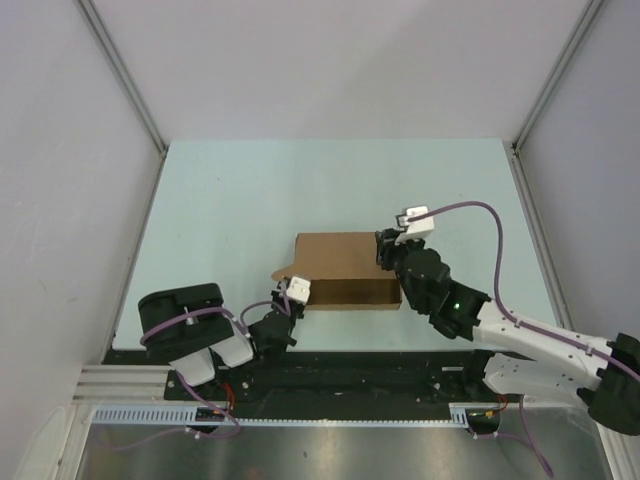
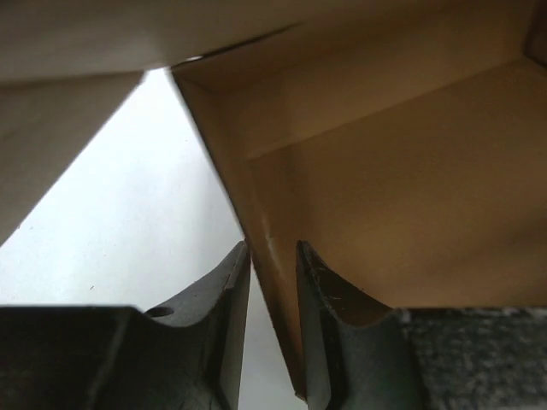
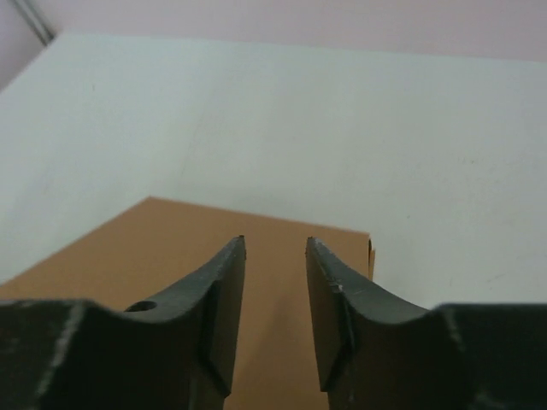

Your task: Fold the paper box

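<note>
Centrally on the pale green, flat surface [image 1: 250, 190] the paper box [image 1: 340, 262], a plain brown, low rectangular cardboard carton, is found, closer to the near edge than to the far one. Its broad top panel is seen from above, with the dark open interior showing along the near side and a small flap sticking out at its left end. The black two-fingered left claw [image 2: 272, 248] is placed at the box's near left corner. Its fingers are held apart and a thin cardboard wall edge is straddled between them. A sliver of the surface is visible beside the left finger, so the wall is not seen to be pinched. The black two-fingered right claw [image 3: 275, 241] is positioned at the far right corner, its fingers likewise parted over the brown top panel, with nothing caught between them.
</note>
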Motion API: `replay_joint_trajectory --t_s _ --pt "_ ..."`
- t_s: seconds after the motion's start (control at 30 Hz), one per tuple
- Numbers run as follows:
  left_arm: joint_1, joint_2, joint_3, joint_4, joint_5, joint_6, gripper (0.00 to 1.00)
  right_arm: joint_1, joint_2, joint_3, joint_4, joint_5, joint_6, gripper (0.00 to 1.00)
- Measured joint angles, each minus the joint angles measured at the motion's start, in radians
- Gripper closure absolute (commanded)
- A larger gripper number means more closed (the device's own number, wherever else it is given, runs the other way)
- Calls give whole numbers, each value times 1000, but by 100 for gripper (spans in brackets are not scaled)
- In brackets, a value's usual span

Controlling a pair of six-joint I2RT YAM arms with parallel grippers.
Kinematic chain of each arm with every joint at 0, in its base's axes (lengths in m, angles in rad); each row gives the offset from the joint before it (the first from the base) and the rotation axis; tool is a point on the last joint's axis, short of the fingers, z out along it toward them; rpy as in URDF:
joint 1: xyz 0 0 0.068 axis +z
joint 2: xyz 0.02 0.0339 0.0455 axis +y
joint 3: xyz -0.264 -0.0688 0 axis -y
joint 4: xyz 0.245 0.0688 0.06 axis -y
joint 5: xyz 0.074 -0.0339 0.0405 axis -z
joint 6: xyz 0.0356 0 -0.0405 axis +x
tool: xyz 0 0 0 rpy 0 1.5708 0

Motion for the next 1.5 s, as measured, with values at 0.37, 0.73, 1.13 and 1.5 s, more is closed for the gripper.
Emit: replay_joint_trajectory --t_s 0.37,0.73,1.13,1.5 --pt "-61 6 14 -5 -72 46 42 -60 106 -70 -52 -228 128 79" --pt "-312 -293 -17 -76 -127 203 21 -89 164 -115 -32 -274 171 81" --pt "-615 -924 383 -1310 -451 -624 16 -103 249 -119 30 -309 182 84" --pt "-274 -896 244 -1555 -386 -832 16 -103 295 -157 65 -322 200 89"
